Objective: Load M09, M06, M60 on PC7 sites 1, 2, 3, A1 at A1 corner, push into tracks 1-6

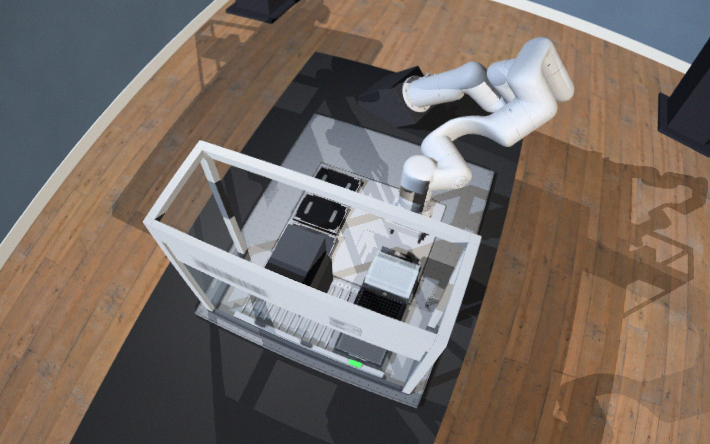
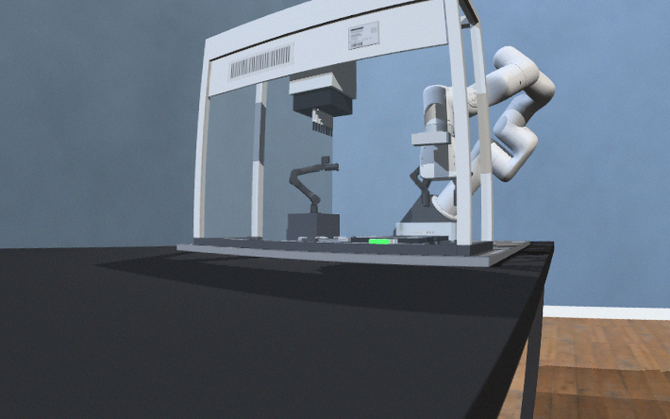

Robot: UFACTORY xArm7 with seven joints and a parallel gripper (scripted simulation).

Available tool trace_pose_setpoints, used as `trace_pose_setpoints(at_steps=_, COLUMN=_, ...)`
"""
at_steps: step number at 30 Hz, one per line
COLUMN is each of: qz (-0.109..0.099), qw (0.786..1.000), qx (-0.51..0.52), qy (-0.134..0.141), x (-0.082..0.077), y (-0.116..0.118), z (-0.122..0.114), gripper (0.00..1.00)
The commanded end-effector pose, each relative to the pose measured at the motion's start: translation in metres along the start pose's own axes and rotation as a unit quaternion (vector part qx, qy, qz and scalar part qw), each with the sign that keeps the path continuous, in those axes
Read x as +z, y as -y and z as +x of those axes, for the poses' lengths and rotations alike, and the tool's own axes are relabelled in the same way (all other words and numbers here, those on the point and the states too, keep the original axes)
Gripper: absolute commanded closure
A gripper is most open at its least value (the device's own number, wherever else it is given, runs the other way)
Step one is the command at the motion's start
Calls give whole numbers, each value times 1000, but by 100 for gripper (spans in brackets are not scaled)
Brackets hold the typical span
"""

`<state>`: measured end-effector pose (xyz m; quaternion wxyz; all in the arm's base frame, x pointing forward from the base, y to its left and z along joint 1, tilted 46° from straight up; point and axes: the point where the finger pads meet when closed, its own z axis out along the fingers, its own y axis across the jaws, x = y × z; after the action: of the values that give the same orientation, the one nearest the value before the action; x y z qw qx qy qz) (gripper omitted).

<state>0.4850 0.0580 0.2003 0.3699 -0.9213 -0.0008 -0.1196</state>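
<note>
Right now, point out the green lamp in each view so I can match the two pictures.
Top view: the lit green lamp sits low and centre, at the instrument's edge farthest from the arm's base, just beyond the carrier's far end.
Exterior view: the lamp glows at the deck's near edge, right of centre, below the white frame's header.
Shared landmark: the barcode label on the white frame's header.

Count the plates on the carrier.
3, in a row: a pale one nearest the open gripper, a black one next, a grey one by the lit lamp, partly behind the frame.
</note>
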Motion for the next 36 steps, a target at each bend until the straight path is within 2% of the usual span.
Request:
trace_pose_setpoints(at_steps=1, qz=-1, qw=1000, qx=0, qy=-2, x=-8, y=-1, z=1, gripper=18)
trace_pose_setpoints(at_steps=36, qz=-1, qw=1000, qx=0, qy=-3, x=-59, y=-1, z=1, gripper=18)
